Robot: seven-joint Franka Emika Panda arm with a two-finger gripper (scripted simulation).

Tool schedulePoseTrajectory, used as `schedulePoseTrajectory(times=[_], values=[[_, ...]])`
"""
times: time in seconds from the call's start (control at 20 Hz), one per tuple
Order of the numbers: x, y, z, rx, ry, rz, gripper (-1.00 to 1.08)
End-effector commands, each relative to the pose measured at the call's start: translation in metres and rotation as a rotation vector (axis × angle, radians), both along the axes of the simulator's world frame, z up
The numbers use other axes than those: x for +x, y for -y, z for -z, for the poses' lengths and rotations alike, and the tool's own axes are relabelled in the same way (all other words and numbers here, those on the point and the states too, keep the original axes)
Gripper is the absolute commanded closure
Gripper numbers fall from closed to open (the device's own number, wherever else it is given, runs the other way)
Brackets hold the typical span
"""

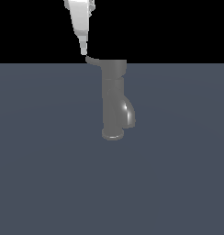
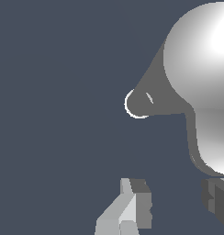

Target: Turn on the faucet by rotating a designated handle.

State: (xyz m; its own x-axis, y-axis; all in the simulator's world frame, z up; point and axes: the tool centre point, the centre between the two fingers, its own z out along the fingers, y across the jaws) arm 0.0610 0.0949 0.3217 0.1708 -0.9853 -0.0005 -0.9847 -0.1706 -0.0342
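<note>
The grey faucet (image 1: 114, 98) stands upright mid-scene, its glossy spout (image 1: 129, 114) curving toward the exterior view's right. From its wider top cap the thin handle (image 1: 92, 60) sticks out toward the exterior view's left, its tip slightly upturned. My white gripper (image 1: 84, 51) comes down from above, its tip just above and beside the handle's end. The wrist view looks down on the faucet cap (image 2: 201, 50) and the handle (image 2: 214, 137). There my gripper (image 2: 176, 206) is open and holds nothing. The handle's end lies close to one of the fingers (image 2: 217, 204).
A flat blue-grey surface (image 1: 49, 174) stretches around the faucet's round base flange (image 1: 113, 134). The background above it is black.
</note>
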Motion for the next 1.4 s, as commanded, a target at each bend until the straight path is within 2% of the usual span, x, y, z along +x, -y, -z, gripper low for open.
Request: schedulePoseTrajectory(times=[0.0, 1.1, 1.15, 1.2, 1.35], values=[[0.0, 0.0, 0.0, -0.001, 0.0, 0.0, 1.08], [-0.064, 0.016, 0.023, -0.006, -0.033, 0.034, 1.08], [-0.064, 0.016, 0.023, -0.006, -0.033, 0.034, 1.08], [-0.055, 0.009, 0.009, -0.002, 0.001, 0.023, 1.08], [-0.063, 0.015, 0.011, -0.003, -0.003, 0.025, 1.08]])
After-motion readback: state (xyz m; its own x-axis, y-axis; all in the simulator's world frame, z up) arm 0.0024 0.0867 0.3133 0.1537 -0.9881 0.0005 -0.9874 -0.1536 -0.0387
